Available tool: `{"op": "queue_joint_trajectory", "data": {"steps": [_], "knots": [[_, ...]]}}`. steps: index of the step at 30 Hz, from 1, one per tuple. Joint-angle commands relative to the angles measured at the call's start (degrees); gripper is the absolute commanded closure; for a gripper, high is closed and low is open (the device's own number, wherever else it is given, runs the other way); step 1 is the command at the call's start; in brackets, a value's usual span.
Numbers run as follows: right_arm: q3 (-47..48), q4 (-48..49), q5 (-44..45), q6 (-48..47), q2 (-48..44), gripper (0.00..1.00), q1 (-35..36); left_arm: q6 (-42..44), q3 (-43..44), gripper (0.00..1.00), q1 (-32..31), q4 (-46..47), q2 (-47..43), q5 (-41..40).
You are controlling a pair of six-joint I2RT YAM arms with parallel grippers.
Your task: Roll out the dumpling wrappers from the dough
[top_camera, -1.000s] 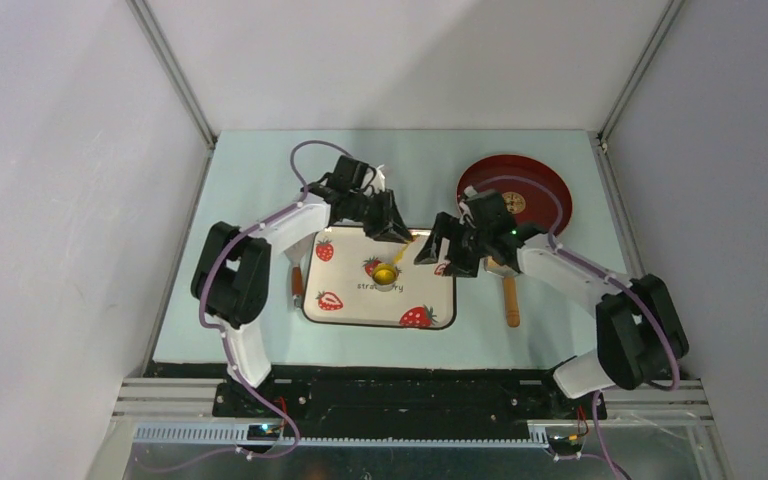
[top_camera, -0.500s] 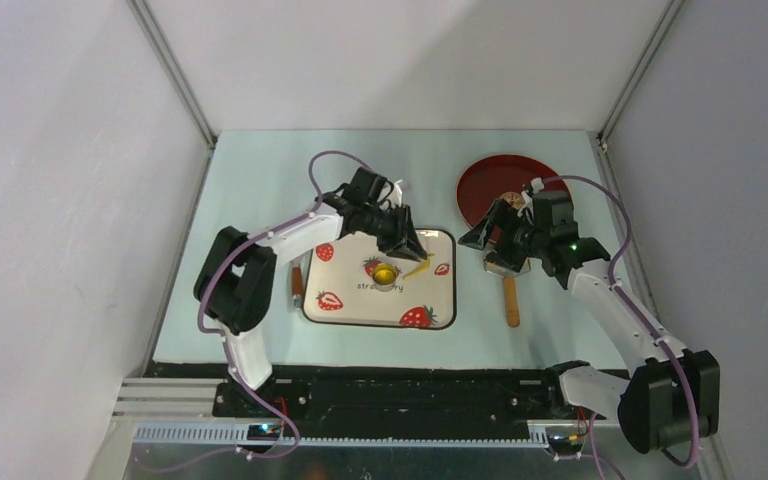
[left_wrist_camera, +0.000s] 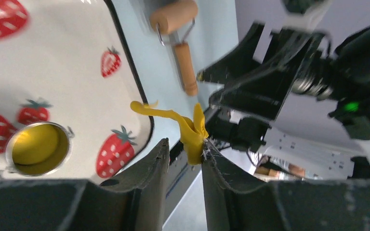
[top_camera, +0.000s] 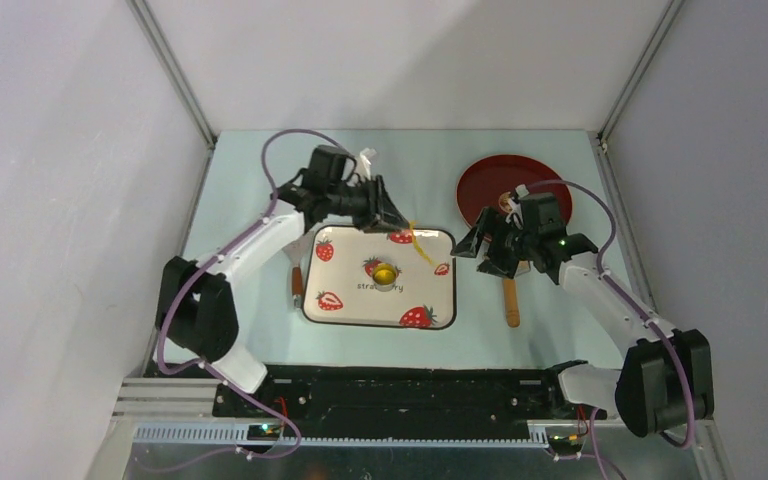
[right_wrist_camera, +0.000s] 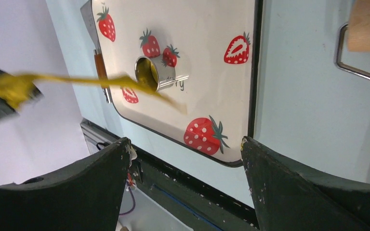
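left hand (top_camera: 400, 222) above tray (top_camera: 440, 302), narrowly parted, dough (left_wrist_camera: 191, 132) clinging to one finger (left_wrist_camera: 221, 183), right hand (top_camera: 482, 250) wide open, empty, partly hiding plate (top_camera: 490, 180)

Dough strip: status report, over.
Left gripper slightly open, yellow dough strip stuck to one finger. Right gripper open, empty. Ring cutter on strawberry tray.

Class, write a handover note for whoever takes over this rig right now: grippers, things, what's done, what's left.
Left gripper: jaws slightly apart, yellow dough strip clinging to one finger, dangling above the tray.
Right gripper: open, empty, right of the tray.
Ring cutter stands on the tray, yellow disc inside.
Done: disc cut, scrap lifted away.
Left: drop the scrap, free the disc; rolling pin lies right of tray.
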Motion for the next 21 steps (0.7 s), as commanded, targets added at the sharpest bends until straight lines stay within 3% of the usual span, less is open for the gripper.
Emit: {"op": "queue_joint_trajectory", "data": {"steps": [1, 9, 21], "knots": [[-0.11, 1.91, -0.91, -0.17, 1.36, 0.12, 2.23, -0.12, 2.04, 0.64, 7.32, 1.06, -2.85, 0.15], [1.04, 4.62, -0.76, 1.31, 4.77, 0.1, 5.57, 3.83, -4.66, 0.62, 15.88, 0.73, -4.94, -2.21], [9.98, 3.63, 0.98, -0.3, 13.47, 0.08, 10.89, 8.15, -13.52, 0.56, 16.53, -2.03, -7.75, -10.73]]}}
